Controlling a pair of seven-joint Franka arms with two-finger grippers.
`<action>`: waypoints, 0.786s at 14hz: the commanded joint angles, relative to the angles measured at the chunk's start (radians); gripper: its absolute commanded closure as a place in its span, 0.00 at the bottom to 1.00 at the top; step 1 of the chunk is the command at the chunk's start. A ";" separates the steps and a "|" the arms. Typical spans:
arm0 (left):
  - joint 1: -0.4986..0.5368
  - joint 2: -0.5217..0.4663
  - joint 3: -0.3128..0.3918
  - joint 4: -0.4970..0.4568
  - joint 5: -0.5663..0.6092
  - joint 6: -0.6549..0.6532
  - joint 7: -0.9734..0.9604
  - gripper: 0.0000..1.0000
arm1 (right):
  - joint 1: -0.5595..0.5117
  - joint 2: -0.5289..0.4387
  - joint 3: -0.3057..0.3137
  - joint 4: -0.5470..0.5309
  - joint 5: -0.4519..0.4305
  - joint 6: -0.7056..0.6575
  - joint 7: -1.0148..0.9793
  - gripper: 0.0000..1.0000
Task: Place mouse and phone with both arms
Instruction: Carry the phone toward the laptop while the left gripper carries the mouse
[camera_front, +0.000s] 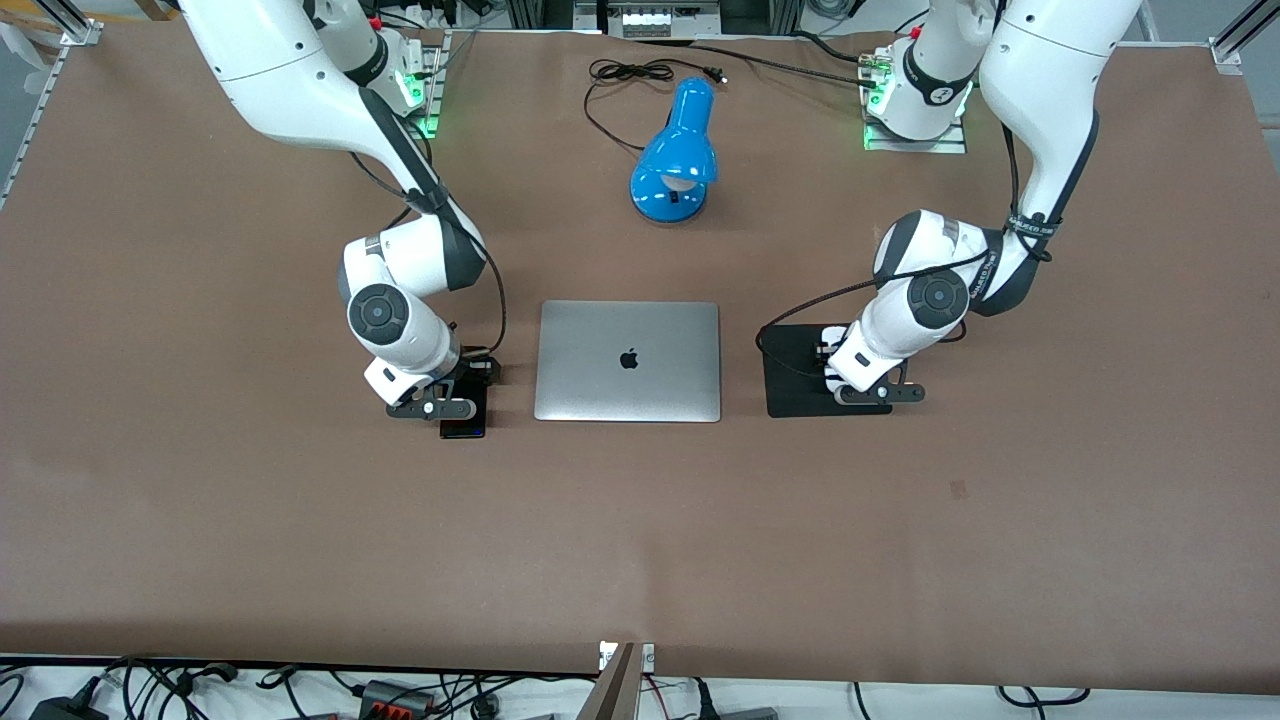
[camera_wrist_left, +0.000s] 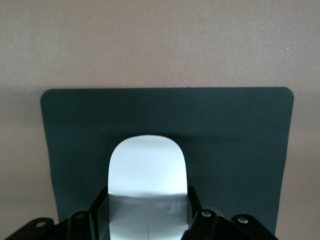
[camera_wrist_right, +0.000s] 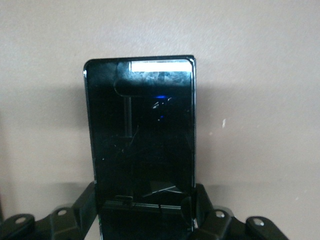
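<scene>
The white mouse (camera_wrist_left: 147, 165) sits between the fingers of my left gripper (camera_wrist_left: 147, 194), which is shut on its sides, low on the black mouse pad (camera_wrist_left: 240, 140). In the front view, my left gripper (camera_front: 838, 365) is over the pad (camera_front: 795, 385) and hides most of the mouse (camera_front: 828, 340). The black phone (camera_wrist_right: 140, 125) lies flat between the fingers of my right gripper (camera_wrist_right: 145, 192), which is shut on its long edges at table height. In the front view, my right gripper (camera_front: 462, 392) covers most of the phone (camera_front: 463, 425), beside the laptop toward the right arm's end of the table.
A closed silver laptop (camera_front: 628, 360) lies between the phone and the mouse pad. A blue desk lamp (camera_front: 675, 150) with a black cable (camera_front: 620, 75) stands farther from the front camera than the laptop. Brown table (camera_front: 640, 540) stretches nearer the camera.
</scene>
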 joint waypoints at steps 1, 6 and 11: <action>-0.002 0.015 0.001 -0.012 0.017 0.017 -0.020 0.51 | 0.049 0.012 -0.006 0.012 0.014 -0.031 0.061 0.73; -0.002 0.018 0.001 -0.010 0.017 0.017 -0.029 0.01 | 0.051 0.000 0.006 0.012 0.014 -0.080 0.067 0.47; 0.004 -0.034 0.001 0.002 0.017 -0.020 -0.054 0.00 | 0.012 -0.049 -0.004 0.081 0.014 -0.154 0.086 0.00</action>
